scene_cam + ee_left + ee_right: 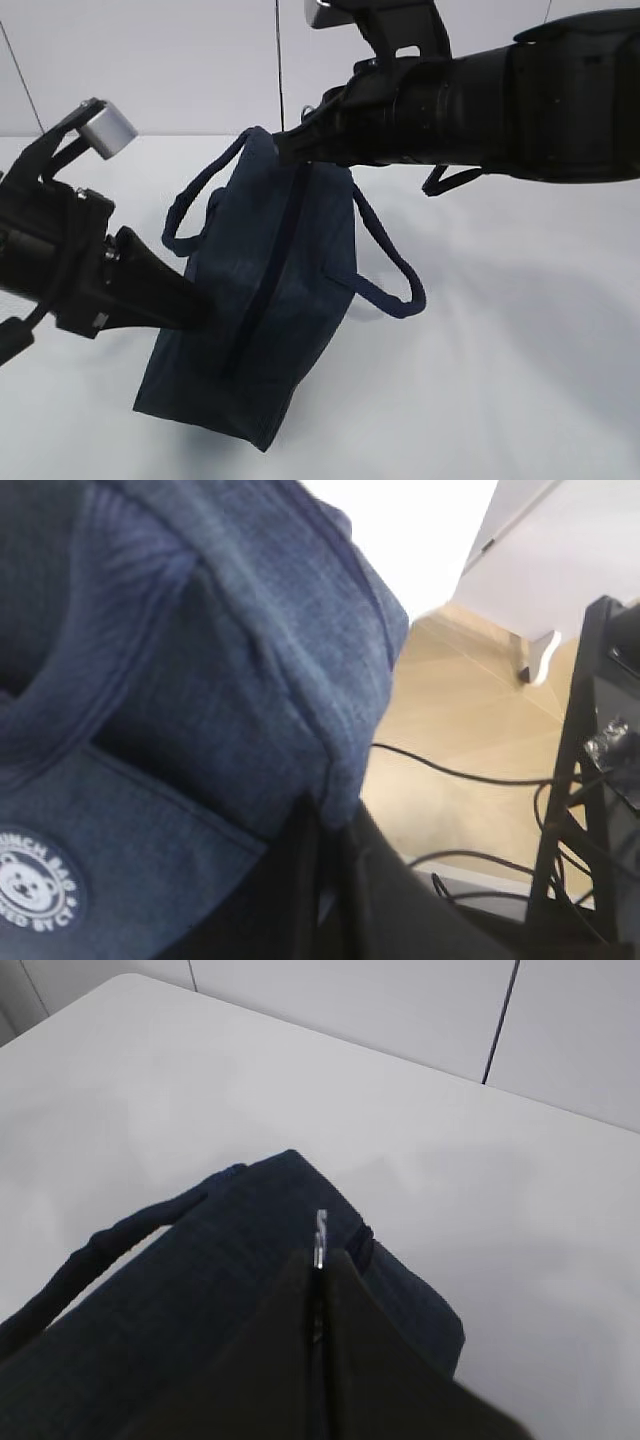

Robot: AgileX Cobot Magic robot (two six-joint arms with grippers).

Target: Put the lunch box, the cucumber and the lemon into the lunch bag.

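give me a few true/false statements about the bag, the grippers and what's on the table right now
1. The lunch bag is dark navy with loop handles. True.
2. The right gripper is wide open above the bag. False: its jaws are shut, with a small silver piece, seemingly the zipper pull, between their tips.
3. The left gripper is shut on the bag's fabric. True.
4. A lemon lies on the table beside the bag. False: no lemon shows in any view.
5. The bag carries a round white bear logo. True.
6. The bag's zipper is wide open. False: the exterior view shows a closed dark seam along the top.
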